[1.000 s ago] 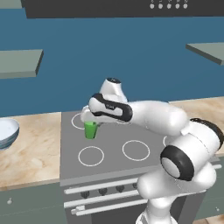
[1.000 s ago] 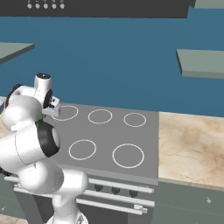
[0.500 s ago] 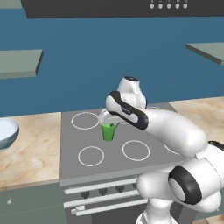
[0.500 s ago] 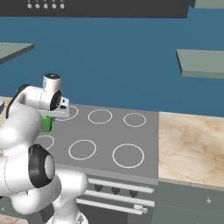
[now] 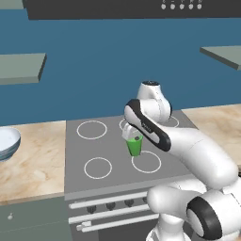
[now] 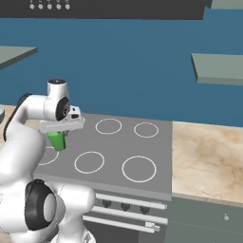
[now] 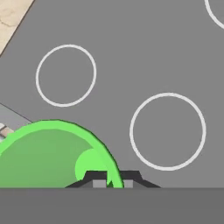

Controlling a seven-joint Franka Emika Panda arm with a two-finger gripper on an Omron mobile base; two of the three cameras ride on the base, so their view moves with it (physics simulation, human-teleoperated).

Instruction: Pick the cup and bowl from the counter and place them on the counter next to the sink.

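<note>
Arm: elbow bent, reaching forward over the stovetop (image 5: 117,146). Tool (image 5: 132,140): pointing down, pinching the cup (image 5: 135,147) rim, lifted above burners.

Cup (image 5: 135,146) above stovetop (image 5: 108,155); bowl (image 5: 7,143) on counter (image 5: 33,162) left of stovetop.

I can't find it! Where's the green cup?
The cup hangs in the gripper above the grey stovetop, near its front burner rings.

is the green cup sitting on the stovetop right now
No, the cup hangs in the gripper above the stovetop, its base clear of the grey surface in the left base view.
</note>
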